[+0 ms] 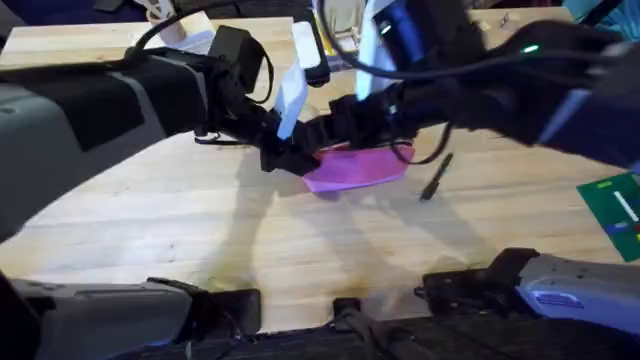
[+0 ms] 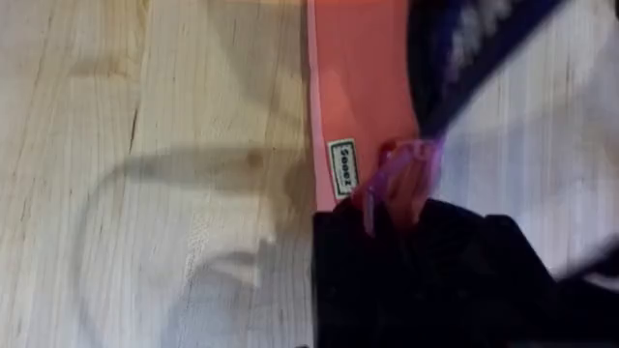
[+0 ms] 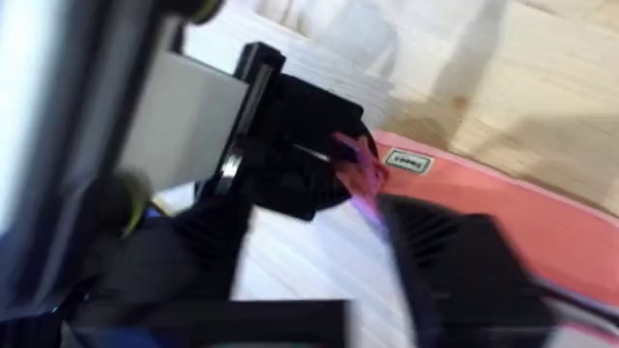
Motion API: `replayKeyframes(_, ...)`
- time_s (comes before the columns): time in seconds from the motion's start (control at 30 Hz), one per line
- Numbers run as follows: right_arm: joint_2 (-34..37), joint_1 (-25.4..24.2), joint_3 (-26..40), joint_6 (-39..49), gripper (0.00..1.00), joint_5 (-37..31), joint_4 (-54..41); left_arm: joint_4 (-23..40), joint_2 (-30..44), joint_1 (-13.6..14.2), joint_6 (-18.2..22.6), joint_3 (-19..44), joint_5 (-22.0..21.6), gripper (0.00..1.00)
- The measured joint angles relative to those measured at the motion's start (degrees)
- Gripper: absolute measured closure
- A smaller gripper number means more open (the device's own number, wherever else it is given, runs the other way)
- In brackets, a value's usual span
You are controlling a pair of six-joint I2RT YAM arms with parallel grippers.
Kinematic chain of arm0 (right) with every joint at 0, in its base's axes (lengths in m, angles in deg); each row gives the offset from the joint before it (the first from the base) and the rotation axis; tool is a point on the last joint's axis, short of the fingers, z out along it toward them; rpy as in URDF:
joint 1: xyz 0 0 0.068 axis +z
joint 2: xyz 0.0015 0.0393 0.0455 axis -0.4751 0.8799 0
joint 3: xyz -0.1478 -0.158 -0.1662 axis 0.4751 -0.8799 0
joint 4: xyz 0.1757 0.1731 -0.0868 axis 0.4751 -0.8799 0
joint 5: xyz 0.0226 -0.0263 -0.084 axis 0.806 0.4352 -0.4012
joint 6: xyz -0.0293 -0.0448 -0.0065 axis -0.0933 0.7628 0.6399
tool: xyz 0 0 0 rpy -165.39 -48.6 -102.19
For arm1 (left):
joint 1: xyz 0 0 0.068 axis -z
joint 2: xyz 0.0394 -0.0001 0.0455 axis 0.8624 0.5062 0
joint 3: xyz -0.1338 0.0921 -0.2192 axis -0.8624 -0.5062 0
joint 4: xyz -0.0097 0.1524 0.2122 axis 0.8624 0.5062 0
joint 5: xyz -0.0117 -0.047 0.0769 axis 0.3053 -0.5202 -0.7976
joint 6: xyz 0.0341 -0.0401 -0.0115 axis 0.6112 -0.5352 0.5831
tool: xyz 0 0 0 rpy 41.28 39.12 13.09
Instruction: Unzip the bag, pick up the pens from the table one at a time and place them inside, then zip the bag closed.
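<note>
Overhead view. The pink bag (image 1: pixel 355 167) has its left end raised off the table (image 1: pixel 200 250) just above the middle of the frame, its long axis running left to right. One black pen (image 1: pixel 436 178) lies on the wood just right of the bag, tilted and apart from it. The left arm enters from the left edge and the right arm from the upper right; both meet over the bag's upper left end. The left gripper (image 1: pixel 285 158) sits at the bag's left tip, and the right gripper (image 1: pixel 345 125) is just above the bag's top edge. A green card (image 1: pixel 612 212) lies at the right edge of the frame.

Left wrist view. The bag (image 2: pixel 363 87) appears as a pink band with a small white label (image 2: pixel 341 166). The pink pull (image 2: pixel 395 179) stands between the label and the left gripper (image 2: pixel 426 251), whose dark fingers seem pinched on it, though blur leaves the contact uncertain.

Right wrist view. The left gripper (image 3: pixel 300 159) meets the pull (image 3: pixel 360 174) beside the label (image 3: pixel 407 161); one dark finger of the right gripper (image 3: pixel 455 261) lies over the bag (image 3: pixel 542 222). The right gripper is spread.
</note>
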Motion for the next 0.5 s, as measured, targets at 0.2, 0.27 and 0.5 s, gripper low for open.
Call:
replayKeyframes(0.2,-7.7,-6.2,1.3,4.7,0.005,1.7,-6.6,0.0,0.0,0.0,0.0,0.0,0.0,0.955)
replayKeyframes(0.27,-11.9,-10.5,1.4,7.6,0.004,1.1,-11.6,-0.1,0.0,0.0,-0.1,0.0,0.0,0.955)
replayKeyframes(0.5,-16.4,-13.9,1.4,11.5,0.004,-3.7,-17.8,-0.1,0.0,0.0,-0.1,0.0,0.0,0.955)
